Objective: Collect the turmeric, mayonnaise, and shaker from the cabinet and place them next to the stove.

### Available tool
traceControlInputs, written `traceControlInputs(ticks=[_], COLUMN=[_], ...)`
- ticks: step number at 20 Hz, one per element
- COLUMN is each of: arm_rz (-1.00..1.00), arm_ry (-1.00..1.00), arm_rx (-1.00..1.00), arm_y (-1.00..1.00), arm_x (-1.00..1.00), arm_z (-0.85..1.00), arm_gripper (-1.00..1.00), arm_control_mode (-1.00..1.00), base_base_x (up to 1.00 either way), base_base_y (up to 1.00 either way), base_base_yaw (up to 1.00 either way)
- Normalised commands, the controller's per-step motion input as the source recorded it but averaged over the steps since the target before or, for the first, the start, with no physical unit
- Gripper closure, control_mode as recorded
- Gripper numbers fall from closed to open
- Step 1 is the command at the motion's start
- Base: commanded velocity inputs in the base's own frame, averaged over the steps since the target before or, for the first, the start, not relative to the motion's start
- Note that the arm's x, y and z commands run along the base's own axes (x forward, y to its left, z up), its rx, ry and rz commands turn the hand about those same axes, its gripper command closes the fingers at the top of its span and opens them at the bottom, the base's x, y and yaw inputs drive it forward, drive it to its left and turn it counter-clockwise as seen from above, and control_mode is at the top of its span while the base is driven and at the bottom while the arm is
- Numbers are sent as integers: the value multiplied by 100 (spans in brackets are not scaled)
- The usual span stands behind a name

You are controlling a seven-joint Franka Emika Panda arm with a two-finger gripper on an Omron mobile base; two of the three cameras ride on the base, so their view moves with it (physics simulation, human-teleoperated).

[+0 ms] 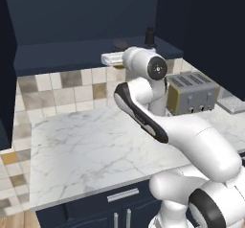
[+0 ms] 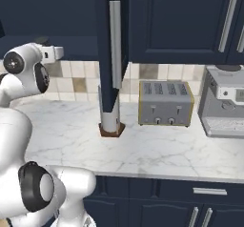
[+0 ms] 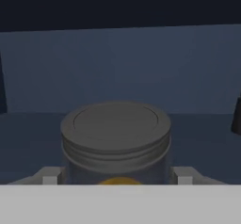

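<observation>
The turmeric (image 3: 116,133), a small glass jar with a dark lid and orange contents, stands on the shelf inside the open navy cabinet (image 1: 72,54). In the hand view it sits between my gripper's (image 3: 116,176) fingertips (image 3: 49,176), which press against its two sides. From the left base view my hand reaches into the cabinet, with the jar's dark lid (image 1: 119,44) just above it. The slim black shaker (image 1: 150,34) stands farther right on the same shelf. The mayonnaise and the stove are out of view.
The cabinet door (image 2: 114,45) with its silver bar handle hangs open between my arm and the toaster (image 2: 166,103). A grey coffee machine (image 2: 224,102) stands at the right. Below lies a white marble counter (image 1: 91,145) against a tiled wall.
</observation>
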Motion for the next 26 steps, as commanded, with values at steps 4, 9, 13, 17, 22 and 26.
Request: traceControlInputs(ticks=[4,9,13,17,22,26], arm_rz=[7,9,11,12,12,9], arm_ry=[0,0,-1,-2,-1,0], arm_rx=[-8,-9,-9,-7,-5,-7], arm_y=[-27,-30,-31,-27,-21,-2], arm_x=[-100,-99,-99,-100,-99,-78], arm_z=[0,1,1,-6,-24,-36], arm_gripper=[100,100,100,100,100,100], arm_control_mode=[-100,-100,-100,-100,-100,-100], base_base_x=[0,0,0,0,0,0], base_base_y=[0,0,0,0,0,0], base_base_yaw=[0,0,0,0,0,0])
